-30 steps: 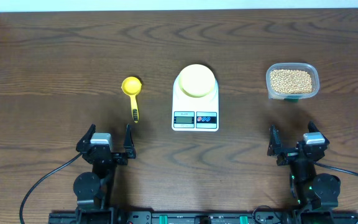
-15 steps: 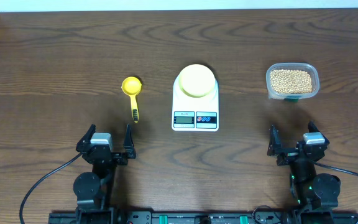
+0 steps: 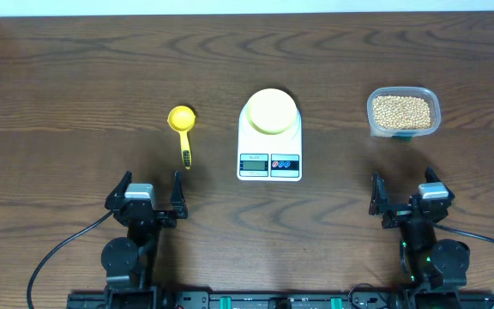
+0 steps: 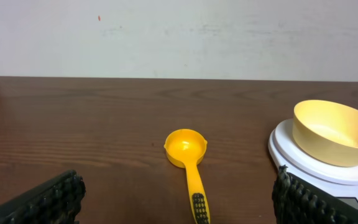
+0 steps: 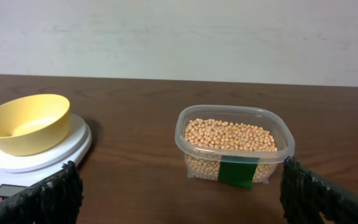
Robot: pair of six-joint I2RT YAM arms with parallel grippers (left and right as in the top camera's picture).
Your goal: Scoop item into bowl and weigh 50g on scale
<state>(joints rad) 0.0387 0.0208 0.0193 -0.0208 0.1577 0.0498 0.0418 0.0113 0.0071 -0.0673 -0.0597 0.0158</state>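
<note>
The white scale (image 3: 269,163) sits at the table's middle with the pale yellow bowl (image 3: 270,110) on its platform; both show in the left wrist view (image 4: 335,130) and the right wrist view (image 5: 27,122). The beige beans (image 3: 401,109) fill a clear plastic tub (image 3: 403,131) at the right, also in the right wrist view (image 5: 231,134). A yellow scoop (image 3: 182,122) lies left of the scale, bowl end away from me (image 4: 187,149). My left gripper (image 3: 151,197) is open and empty near the front edge (image 4: 179,202). My right gripper (image 3: 407,196) is open and empty (image 5: 182,199).
Dark wooden table (image 3: 75,94) with a pale wall behind it. Cables run from both grippers at the front edge.
</note>
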